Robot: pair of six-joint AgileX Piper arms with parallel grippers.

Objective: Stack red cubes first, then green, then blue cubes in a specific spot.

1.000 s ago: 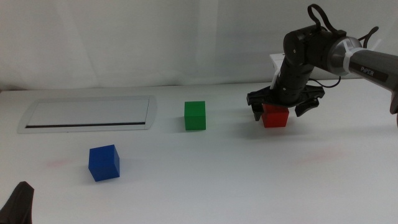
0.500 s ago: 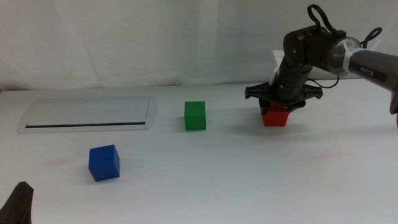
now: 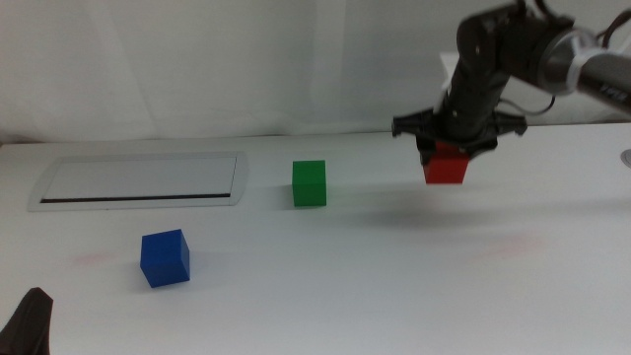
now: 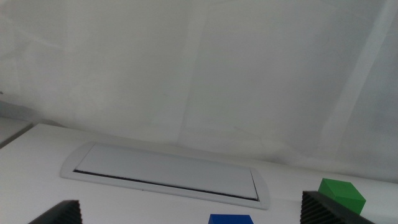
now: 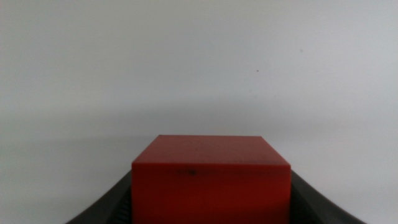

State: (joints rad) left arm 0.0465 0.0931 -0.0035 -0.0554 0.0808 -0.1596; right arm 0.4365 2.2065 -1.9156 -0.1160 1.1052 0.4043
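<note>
Red, small and solid, the red cube (image 3: 446,165) hangs in the air above the white surface (image 3: 345,276), far over on the right side of the middle view. Its faces are smooth and not shiny. A soft grey shadow lies on the surface below it and a bit to the left, so the cube is not touching the surface.

The right pincer (image 3: 449,146) has hold of the red cube from above, with its two dark jaws closed on the cube's sides. The dark arm comes in from the right.

The right wrist view shows the red cube (image 5: 211,180) very close up. You can see its flat top and its front face, and a few tiny dark marks near the top edge. The dark jaws press on both sides of it. You cannot see those marks in the middle view.

The middle view shows the other things. A small solid green cube (image 3: 310,183) sits on the surface, well to the left of the red one. A small solid deep-blue cube (image 3: 165,257) sits nearer the front and further left. A flat grey-rimmed rectangular panel (image 3: 138,180) lies at the back left.

The left pincer (image 3: 28,323) waits at the bottom left corner of the middle view. In the left wrist view its jaws stand wide apart with nothing between them. That view also shows the panel, the green cube and just the top of the blue cube.
</note>
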